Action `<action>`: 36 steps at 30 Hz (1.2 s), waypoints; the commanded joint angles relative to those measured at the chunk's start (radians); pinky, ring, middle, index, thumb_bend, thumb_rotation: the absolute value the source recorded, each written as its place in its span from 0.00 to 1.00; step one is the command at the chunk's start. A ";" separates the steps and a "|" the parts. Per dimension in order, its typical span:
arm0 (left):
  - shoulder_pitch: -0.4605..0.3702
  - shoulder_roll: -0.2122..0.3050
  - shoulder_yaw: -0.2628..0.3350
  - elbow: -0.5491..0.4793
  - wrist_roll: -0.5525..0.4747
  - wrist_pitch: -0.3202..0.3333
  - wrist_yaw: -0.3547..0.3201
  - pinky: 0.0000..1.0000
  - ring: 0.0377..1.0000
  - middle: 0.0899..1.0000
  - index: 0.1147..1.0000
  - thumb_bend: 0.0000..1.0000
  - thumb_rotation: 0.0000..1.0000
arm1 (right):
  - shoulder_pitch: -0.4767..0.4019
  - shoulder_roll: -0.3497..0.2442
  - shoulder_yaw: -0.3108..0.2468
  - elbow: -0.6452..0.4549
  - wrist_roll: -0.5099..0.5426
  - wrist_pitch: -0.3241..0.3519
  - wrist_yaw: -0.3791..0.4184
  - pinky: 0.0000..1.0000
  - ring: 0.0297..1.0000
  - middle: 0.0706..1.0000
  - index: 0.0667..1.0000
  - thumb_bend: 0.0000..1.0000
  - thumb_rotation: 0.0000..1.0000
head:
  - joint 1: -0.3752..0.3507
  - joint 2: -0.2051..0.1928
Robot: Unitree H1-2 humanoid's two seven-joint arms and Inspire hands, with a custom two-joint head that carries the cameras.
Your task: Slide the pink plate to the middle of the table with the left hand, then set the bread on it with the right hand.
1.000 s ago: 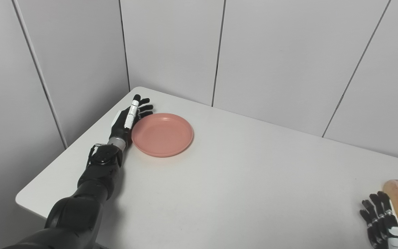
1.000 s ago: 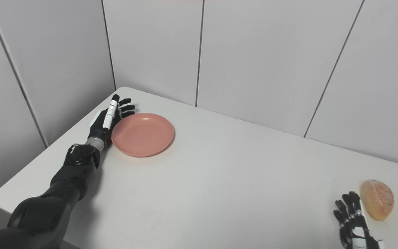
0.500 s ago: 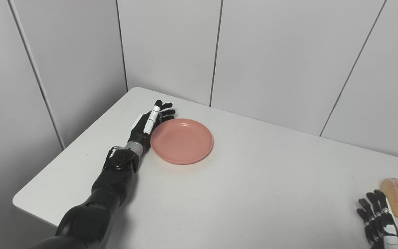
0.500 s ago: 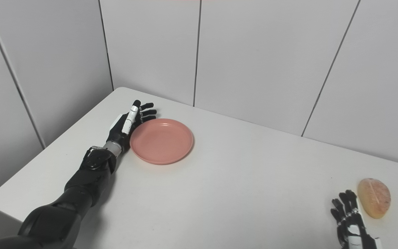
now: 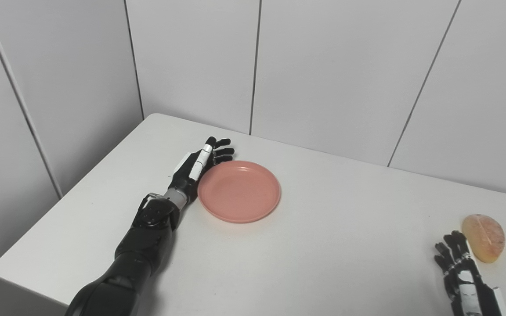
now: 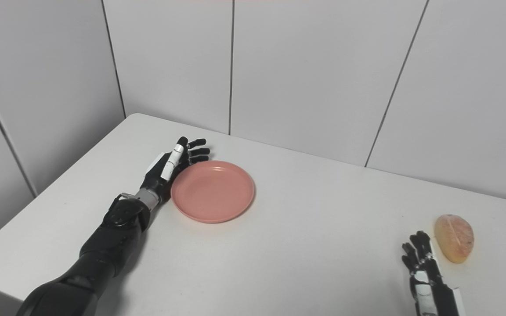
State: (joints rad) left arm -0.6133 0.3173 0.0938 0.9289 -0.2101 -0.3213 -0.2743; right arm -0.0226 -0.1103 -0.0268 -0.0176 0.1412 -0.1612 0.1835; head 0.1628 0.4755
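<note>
The pink plate [image 5: 239, 191] lies flat on the white table [image 5: 323, 245], left of its middle. My left hand [image 5: 196, 166] is open, set on edge with its palm against the plate's left rim. A tan bread roll [image 5: 483, 237] lies near the table's right edge. My right hand [image 5: 464, 274] rests open on the table just left of and in front of the bread, not touching it; its lower part is cut off by the picture's edge.
Grey panelled walls [image 5: 323, 79] close in the table at the back and on the left. The table's rounded front-left corner [image 5: 2, 267] is near my left forearm [image 5: 143, 237].
My left hand has pushed the plate to the right, away from the table's back-left corner. The camera has also turned, shifting the whole picture. The right hand has turned a little, and the bread stays put.
</note>
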 commanded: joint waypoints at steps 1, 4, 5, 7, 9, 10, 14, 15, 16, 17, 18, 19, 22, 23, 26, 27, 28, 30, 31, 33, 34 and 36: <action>-0.014 -0.022 -0.020 -0.040 0.012 0.025 -0.040 0.83 0.80 0.79 0.78 0.78 1.00 | 0.023 0.022 0.009 -0.004 -0.003 0.019 -0.015 0.98 0.95 0.96 0.98 0.66 0.90 | -0.016 0.007; -0.003 -0.029 -0.033 -0.067 0.015 0.046 -0.040 0.83 0.80 0.79 0.78 0.78 1.00 | 0.021 0.034 0.016 -0.023 -0.015 0.042 -0.028 0.99 0.95 0.97 0.98 0.63 0.90 | -0.047 0.016; 0.003 -0.032 -0.039 -0.081 0.018 0.060 -0.040 0.83 0.80 0.79 0.78 0.78 1.00 | 0.019 0.037 0.019 -0.027 -0.018 0.045 -0.032 0.99 0.95 0.97 0.98 0.63 0.90 | -0.047 0.016; 0.011 -0.034 -0.047 -0.098 0.020 0.077 -0.042 0.83 0.81 0.80 0.79 0.76 1.00 | 0.016 0.043 0.023 -0.030 -0.026 0.049 -0.038 0.99 0.95 0.96 0.98 0.63 0.90 | -0.066 0.019; 0.023 -0.039 -0.053 -0.123 0.020 0.091 -0.043 0.83 0.81 0.80 0.79 0.75 1.00 | 0.014 0.051 0.027 -0.038 -0.034 0.059 -0.044 0.99 0.95 0.96 0.97 0.63 0.90 | -0.084 0.021; 0.030 -0.046 -0.058 -0.140 0.024 0.097 -0.040 0.83 0.81 0.80 0.79 0.75 1.00 | 0.012 0.058 0.030 -0.043 -0.037 0.065 -0.050 0.99 0.95 0.96 0.97 0.63 0.90 | -0.102 0.026; 0.049 -0.065 -0.070 -0.189 0.029 0.126 -0.032 0.83 0.82 0.80 0.80 0.73 1.00 | 0.003 0.075 0.041 -0.057 -0.060 0.083 -0.070 1.00 0.96 0.97 0.98 0.59 0.90 | -0.131 0.038; 0.050 -0.069 -0.072 -0.193 0.029 0.128 -0.032 0.83 0.82 0.81 0.80 0.73 1.00 | 0.002 0.077 0.043 -0.059 -0.064 0.087 -0.073 1.00 0.96 0.97 0.99 0.59 0.91 | -0.141 0.040; 0.052 -0.071 -0.073 -0.196 0.030 0.130 -0.032 0.83 0.82 0.81 0.80 0.73 1.00 | 0.001 0.079 0.045 -0.061 -0.067 0.089 -0.075 1.00 0.97 0.97 0.99 0.59 0.92 | -0.141 0.040; 0.056 -0.078 -0.076 -0.205 0.030 0.136 -0.032 0.83 0.82 0.81 0.80 0.73 1.00 | 0.000 0.082 0.046 -0.065 -0.067 0.094 -0.076 1.00 0.97 0.98 0.99 0.59 0.92 | -0.150 0.045; 0.060 -0.083 -0.077 -0.211 0.030 0.140 -0.032 0.82 0.82 0.81 0.81 0.73 1.00 | -0.001 0.083 0.048 -0.067 -0.068 0.098 -0.077 1.00 0.97 0.98 0.99 0.58 0.92 | -0.150 0.045; 0.066 -0.089 -0.081 -0.222 0.031 0.148 -0.030 0.82 0.82 0.81 0.81 0.73 1.00 | -0.002 0.086 0.049 -0.071 -0.069 0.103 -0.078 1.00 0.97 0.98 0.99 0.58 0.92 | -0.163 0.050; 0.087 -0.103 -0.090 -0.265 0.031 0.179 -0.027 0.83 0.83 0.82 0.81 0.72 1.00 | -0.004 0.093 0.051 -0.079 -0.079 0.116 -0.086 1.00 0.98 0.98 0.99 0.59 0.92 | -0.185 0.053; 0.098 -0.109 -0.093 -0.287 0.030 0.194 -0.024 0.84 0.84 0.83 0.81 0.72 1.00 | -0.006 0.096 0.052 -0.078 -0.082 0.115 -0.087 1.00 0.98 0.98 0.99 0.59 0.92 | -0.207 0.058; 0.131 -0.130 -0.099 -0.355 0.031 0.227 -0.008 0.85 0.84 0.82 0.82 0.74 1.00 | -0.007 0.100 0.061 -0.080 -0.100 0.111 -0.095 1.00 0.97 0.98 0.99 0.58 0.93 | -0.239 0.062; 0.140 -0.136 -0.100 -0.374 0.031 0.235 -0.003 0.85 0.84 0.82 0.81 0.73 1.00 | -0.007 0.101 0.063 -0.081 -0.106 0.112 -0.098 1.00 0.97 0.98 0.99 0.58 0.94 | -0.239 0.062; 0.151 -0.149 -0.098 -0.389 0.028 0.233 0.006 0.85 0.84 0.82 0.81 0.73 1.00 | -0.007 0.103 0.066 -0.083 -0.108 0.116 -0.099 1.00 0.97 0.98 0.99 0.57 0.94 | -0.251 0.064; 0.165 -0.165 -0.097 -0.406 0.027 0.232 0.014 0.83 0.82 0.81 0.80 0.71 1.00 | -0.009 0.107 0.068 -0.083 -0.109 0.121 -0.101 1.00 0.98 0.98 1.00 0.58 0.94 | -0.262 0.066; 0.175 -0.173 -0.099 -0.426 0.030 0.244 0.023 0.84 0.83 0.82 0.80 0.72 1.00 | -0.010 0.108 0.069 -0.082 -0.111 0.123 -0.104 1.00 0.99 0.99 1.00 0.59 0.94 | -0.262 0.066; 0.196 -0.185 -0.107 -0.470 0.038 0.281 0.032 0.86 0.85 0.84 0.82 0.73 1.00 | -0.012 0.112 0.070 -0.080 -0.116 0.122 -0.109 1.00 0.99 0.99 1.00 0.60 0.93 | -0.278 0.065; 0.205 -0.191 -0.110 -0.485 0.039 0.294 0.035 0.88 0.86 0.84 0.83 0.73 1.00 | -0.014 0.114 0.070 -0.077 -0.118 0.118 -0.112 1.00 0.99 0.99 1.00 0.59 0.93 | -0.290 0.065; 0.223 -0.206 -0.113 -0.515 0.045 0.315 0.047 0.89 0.86 0.85 0.83 0.73 1.00 | -0.015 0.116 0.070 -0.074 -0.121 0.115 -0.116 1.00 0.98 0.99 1.00 0.58 0.93 | -0.301 0.066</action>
State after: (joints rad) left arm -0.3965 0.1413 0.0059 0.4336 -0.1739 -0.0478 -0.2161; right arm -0.0115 0.0004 0.0429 -0.0675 0.0220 -0.0446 0.0742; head -0.1395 0.5400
